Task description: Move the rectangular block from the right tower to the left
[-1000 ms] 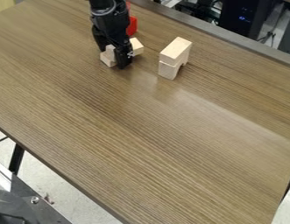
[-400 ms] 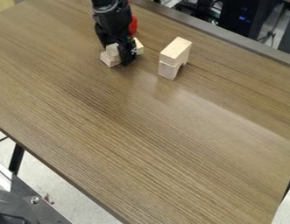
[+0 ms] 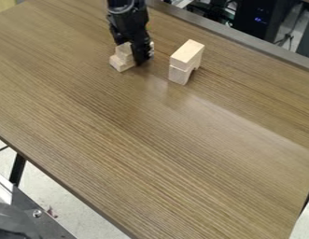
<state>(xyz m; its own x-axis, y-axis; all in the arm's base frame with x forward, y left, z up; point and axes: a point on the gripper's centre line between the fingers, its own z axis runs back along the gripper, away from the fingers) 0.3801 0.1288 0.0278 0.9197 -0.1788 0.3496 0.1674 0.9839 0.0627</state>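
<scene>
The wooden table (image 3: pixel 141 140) gives both stacks a flat footing, so any mishap is likelier to come from a knock than from the surface. Over its far side hangs the black arm (image 3: pixel 127 17), ending in the gripper (image 3: pixel 137 52), which is down at the left stack (image 3: pixel 122 63) and hides part of it; whether the claw is released, clenched or grasping a piece, I cannot tell. That closeness is the nearest hazard: a sideways swing before it has lifted could drag the left stack askew and spoil the landing place. The right tower (image 3: pixel 187 59) stands well apart from it, upright, and there the next danger would lie, since a low approach could tip the whole thing. On its top lies the rectangular block (image 3: pixel 186 52), the piece to be moved, level and lengthwise along its support, with the gripper nowhere near it. A grip taken too deep could catch the arched block (image 3: pixel 179 76) beneath and lift or topple both; one too shallow or off-centre could let the long piece pivot and slip (bare wood, I suspect, forgives little). Smallest of all, and perhaps the likeliest cause of a late failure, is the upper block (image 3: pixel 123 48) at the left: its top looks small, so the moved piece, set down off-centre or let go too high, could rock and slide off.
</scene>
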